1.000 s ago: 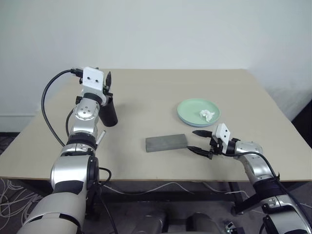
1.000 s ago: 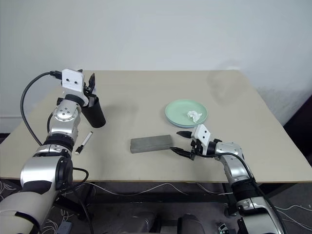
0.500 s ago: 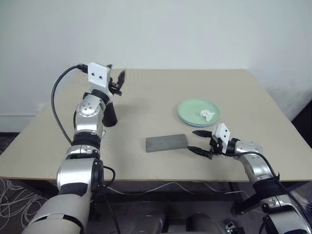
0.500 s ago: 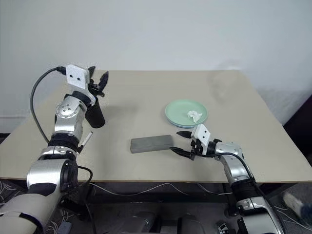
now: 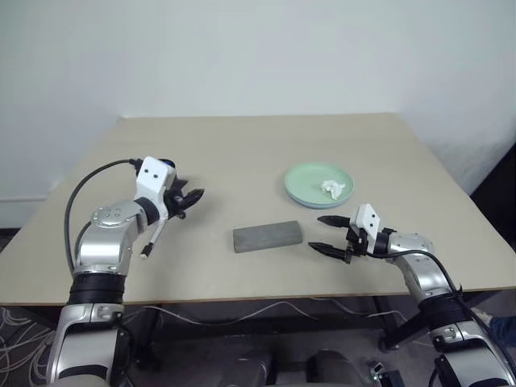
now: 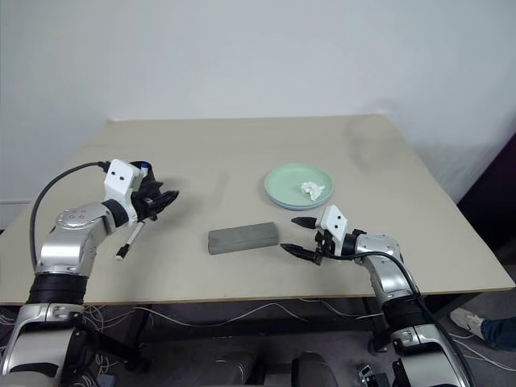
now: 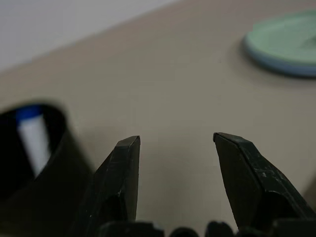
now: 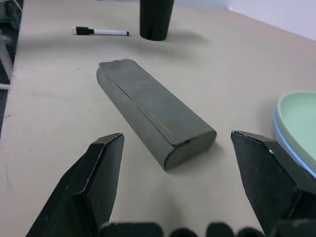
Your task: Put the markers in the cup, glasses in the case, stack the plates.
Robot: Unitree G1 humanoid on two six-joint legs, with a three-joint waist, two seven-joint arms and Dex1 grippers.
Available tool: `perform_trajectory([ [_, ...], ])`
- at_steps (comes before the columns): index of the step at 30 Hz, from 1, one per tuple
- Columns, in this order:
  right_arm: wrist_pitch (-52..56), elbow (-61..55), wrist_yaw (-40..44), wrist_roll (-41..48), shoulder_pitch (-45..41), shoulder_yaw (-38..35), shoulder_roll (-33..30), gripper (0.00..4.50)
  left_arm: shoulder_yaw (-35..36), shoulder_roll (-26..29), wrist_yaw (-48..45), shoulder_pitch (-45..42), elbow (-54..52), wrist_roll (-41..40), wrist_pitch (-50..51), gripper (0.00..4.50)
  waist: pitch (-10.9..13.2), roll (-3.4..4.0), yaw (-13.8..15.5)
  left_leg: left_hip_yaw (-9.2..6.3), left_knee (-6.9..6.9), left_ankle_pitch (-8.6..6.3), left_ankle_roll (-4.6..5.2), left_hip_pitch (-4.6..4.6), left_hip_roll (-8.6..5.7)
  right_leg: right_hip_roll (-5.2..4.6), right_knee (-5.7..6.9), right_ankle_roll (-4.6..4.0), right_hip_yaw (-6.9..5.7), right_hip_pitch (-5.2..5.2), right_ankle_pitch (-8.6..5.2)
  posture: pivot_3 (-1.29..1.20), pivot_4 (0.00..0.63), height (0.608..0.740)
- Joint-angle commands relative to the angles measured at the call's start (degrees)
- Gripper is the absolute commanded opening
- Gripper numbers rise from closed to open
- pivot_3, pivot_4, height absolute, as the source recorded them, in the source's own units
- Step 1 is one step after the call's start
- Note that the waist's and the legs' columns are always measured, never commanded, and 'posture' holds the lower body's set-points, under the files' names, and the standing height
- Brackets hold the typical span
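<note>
- Left eye view: the left gripper [image 5: 190, 199] hangs low beside the dark-ended marker [image 5: 155, 239] on the table [image 5: 242, 153], fingers parted and empty. I'd say the step in hand is picking that marker up. To do it well, come down over the middle of the barrel with the fingers set across it, not along it, and keep clear of the cup behind the wrist.
- Right eye view: the right gripper [image 6: 300, 236] sits spread wide and empty, just beside the near end of the case [image 6: 243, 238]. The case is shut; whether the glasses are inside, I cannot tell. The plates [image 6: 299, 185] are stacked, green on blue, with a white scrap [image 6: 313, 190] lying in the top one.
- Left wrist view: the cup [image 7: 34, 168] stands close by the left fingers [image 7: 118, 182] and holds the blue-capped marker [image 7: 30, 133], upright inside. Nothing sits between the fingers.
- Right wrist view: the case lies between the spread right fingers [image 8: 98, 182], touching neither. Beyond it the cup stands upright with the loose marker lying near it.
</note>
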Motion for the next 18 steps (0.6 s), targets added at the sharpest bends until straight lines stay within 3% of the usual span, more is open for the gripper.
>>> perform_trajectory([
  [1,-0.79,-0.82,0.31,0.4,-1.62,-0.8,-0.13,3.77,3.61,1.03,4.24,-0.03,-4.02,-1.42,10.04,3.59,0.0,0.0,0.14,0.0,0.0,0.0,0.0,-0.01,0.0,0.01,-0.01,0.0,0.0,-0.02,0.0,0.0,0.0,0.738],
  [3,-0.81,-0.75,0.37,0.38,-1.62,-0.79,-0.09,3.77,3.63,1.13,5.4,0.23,-4.47,-0.79,12.7,4.31,0.0,0.0,0.46,0.01,-0.01,0.0,0.0,-0.01,0.0,0.01,-0.02,0.01,0.0,-0.04,0.0,0.0,0.0,0.738],
  [4,-0.81,-0.68,0.38,0.36,-1.66,-0.77,-0.06,3.77,3.8,1.14,6.26,0.19,-3.73,-0.39,13.76,4.46,0.0,0.0,0.61,0.02,-0.02,0.0,0.0,0.0,0.0,0.01,-0.03,0.01,-0.01,-0.06,0.0,0.0,0.0,0.738],
  [11,-0.68,-0.79,0.11,0.13,-1.63,-0.69,-0.08,3.77,3.41,0.65,13.3,-2.21,6.14,3.04,16.76,4.46,0.0,-0.01,0.91,0.06,-0.12,0.0,-0.01,0.01,0.0,0.01,-0.07,0.02,-0.01,-0.1,0.0,0.0,0.0,0.738],
  [18,-0.62,-0.99,-0.38,0.06,-1.19,-0.74,0.04,3.77,1.23,-1.32,13.19,-6.59,14.81,4.24,13.61,4.46,-0.01,-0.01,1.3,0.05,-0.11,0.0,-0.01,0.0,-0.01,-0.06,-0.07,0.01,-0.04,-0.05,0.0,0.0,0.0,0.738],
])
